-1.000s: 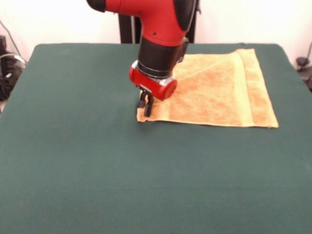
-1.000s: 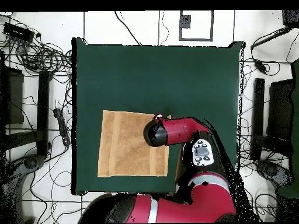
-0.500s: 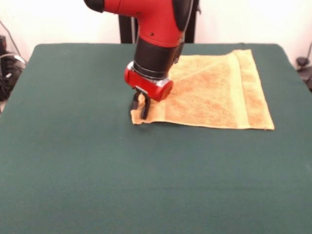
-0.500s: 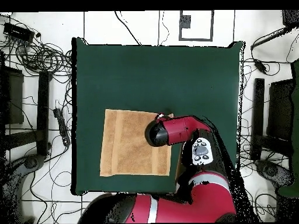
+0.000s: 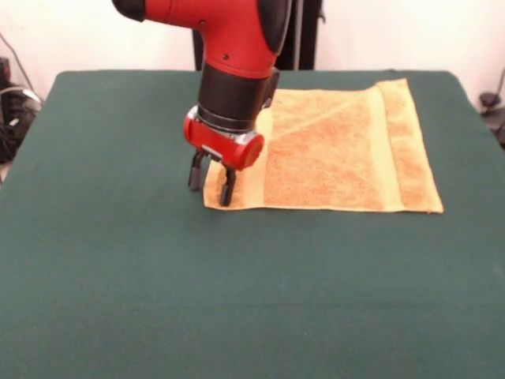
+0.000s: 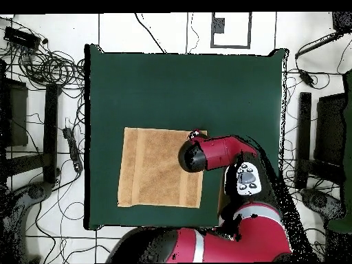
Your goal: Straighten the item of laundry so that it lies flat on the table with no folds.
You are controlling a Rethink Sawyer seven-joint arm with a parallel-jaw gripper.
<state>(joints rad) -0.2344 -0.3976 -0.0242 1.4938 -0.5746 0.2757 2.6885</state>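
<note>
The yellow-orange towel lies spread on the far right part of the dark green table, with paler bands near its left and right ends and a faint diagonal crease across its far half. My gripper stands at the towel's near left corner, down at table level and open. One fingertip is on the towel's edge and the other is on bare felt just left of it. In the overhead view the towel shows as a flat rectangle near the table's edge, and the red wrist hides the gripper.
The red arm comes down over the towel's far left part. The towel's far edge lies close to the table's far edge. In the overhead view, cables and stands lie on the floor around the table.
My gripper moved left in the front view, pulling the towel's near left corner outward, and its fingers have opened off the corner. The towel now lies wider and flatter.
</note>
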